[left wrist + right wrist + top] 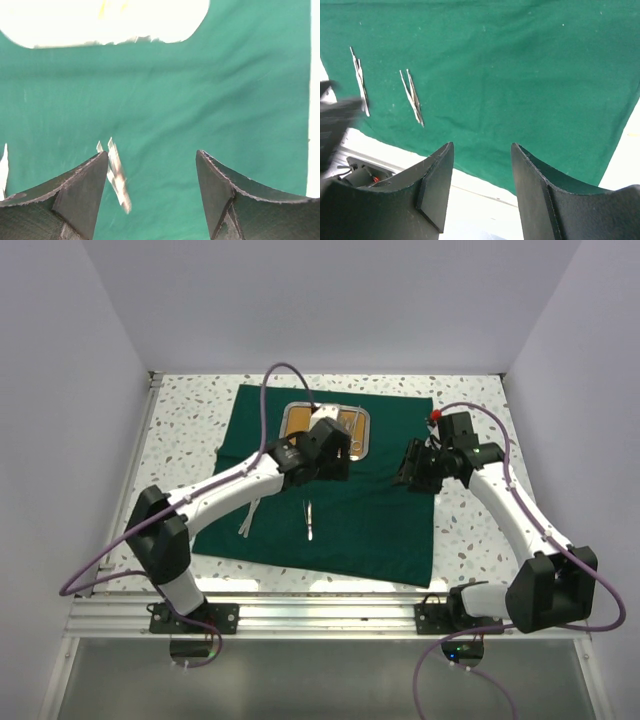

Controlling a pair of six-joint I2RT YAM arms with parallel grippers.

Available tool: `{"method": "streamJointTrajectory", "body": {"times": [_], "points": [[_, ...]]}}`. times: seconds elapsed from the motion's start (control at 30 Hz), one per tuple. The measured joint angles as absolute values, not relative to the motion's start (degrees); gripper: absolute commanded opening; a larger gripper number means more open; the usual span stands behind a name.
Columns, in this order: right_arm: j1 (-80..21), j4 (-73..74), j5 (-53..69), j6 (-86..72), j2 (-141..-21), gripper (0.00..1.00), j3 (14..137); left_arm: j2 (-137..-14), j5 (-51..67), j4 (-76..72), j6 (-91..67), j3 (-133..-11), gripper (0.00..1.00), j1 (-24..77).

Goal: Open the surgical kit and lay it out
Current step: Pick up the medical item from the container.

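The dark green cloth wrap lies spread flat on the table. The steel tray with an orange-brown floor sits on its far middle; in the left wrist view it is a white glare. My left gripper hovers just in front of the tray, open and empty. A blurred silver instrument shows by its left finger; contact cannot be told. Tweezers and a second instrument lie on the cloth, and both show in the right wrist view. My right gripper is open and empty over the cloth's right edge.
The speckled table top surrounds the cloth. White walls stand on the left, right and back. An aluminium rail runs along the near edge. The left arm's wrist hides part of the tray; something silver shows at its right side.
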State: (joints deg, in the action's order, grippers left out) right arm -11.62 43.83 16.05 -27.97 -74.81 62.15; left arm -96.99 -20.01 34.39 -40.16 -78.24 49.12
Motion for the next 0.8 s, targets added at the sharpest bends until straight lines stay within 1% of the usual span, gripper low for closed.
{"method": "streamJointTrajectory", "body": {"times": [0.13, 0.2, 0.37, 0.5, 0.6, 0.8], "points": [[-11.6, 44.3, 15.5, -28.0, -74.8, 0.54, 62.3, -97.8, -18.4, 33.3, -34.8, -87.5, 0.71, 46.4], [-11.6, 44.6, 14.7, -28.0, -74.5, 0.54, 62.3, -101.1, -16.8, 32.8, -31.9, -93.1, 0.70, 43.1], [-11.6, 44.8, 13.0, -28.3, -73.4, 0.54, 62.3, -116.4, -13.4, 32.1, -25.1, -109.1, 0.68, 35.4], [-11.6, 45.4, 11.5, -28.4, -73.5, 0.54, 62.3, -128.1, -10.9, 32.2, -20.8, -119.2, 0.68, 32.9], [-11.6, 46.5, 10.0, -28.3, -74.3, 0.54, 63.0, -133.0, -8.1, 32.3, -19.5, -121.5, 0.67, 31.9], [-11.6, 47.6, 8.0, -28.1, -77.3, 0.54, 65.8, -137.9, -4.3, 32.2, -18.1, -122.8, 0.66, 29.4]]}}
